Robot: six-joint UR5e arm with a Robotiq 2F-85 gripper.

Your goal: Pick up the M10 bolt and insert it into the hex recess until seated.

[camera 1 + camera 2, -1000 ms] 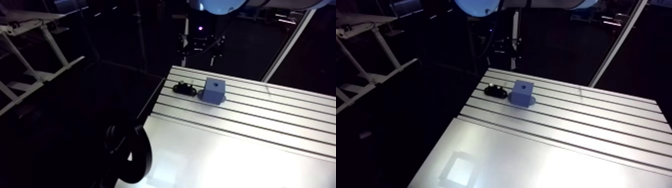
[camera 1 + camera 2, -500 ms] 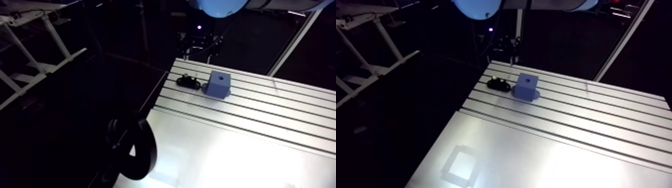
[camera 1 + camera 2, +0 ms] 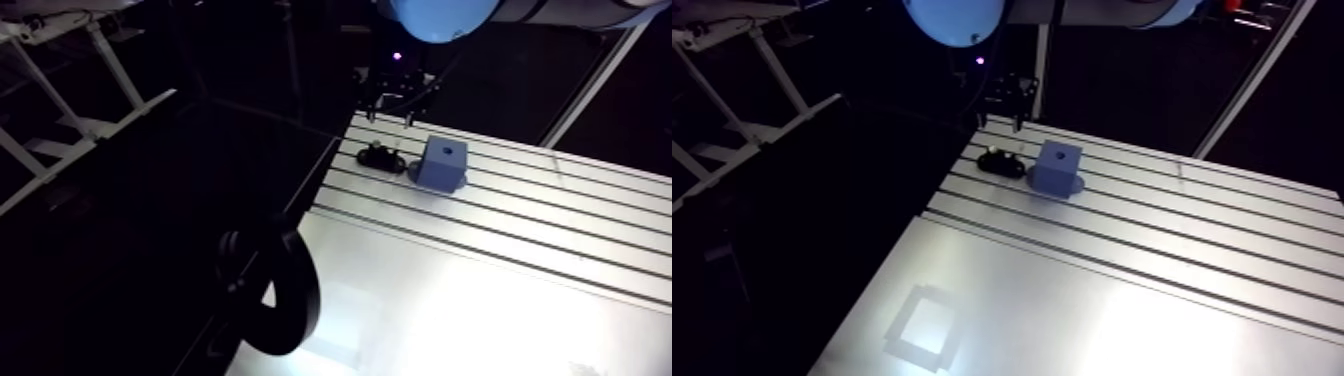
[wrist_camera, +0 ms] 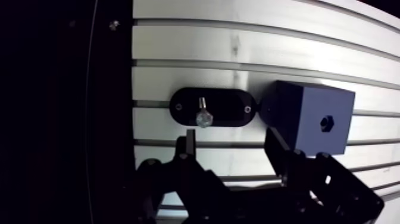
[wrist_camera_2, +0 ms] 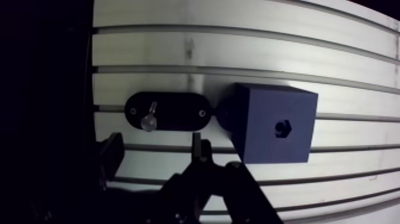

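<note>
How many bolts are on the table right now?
1. The bolt sits in the black holder beside the blue block, ahead of the end effector. Others could hide behind the block.

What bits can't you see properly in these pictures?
Wrist view: the hex recess in the blue block is black inside, so its depth is hidden.
Wrist view: the bolt is seen from above; how deep it sits in its black holder is hidden.
Arm view: the bolt is too small and dim.
</note>
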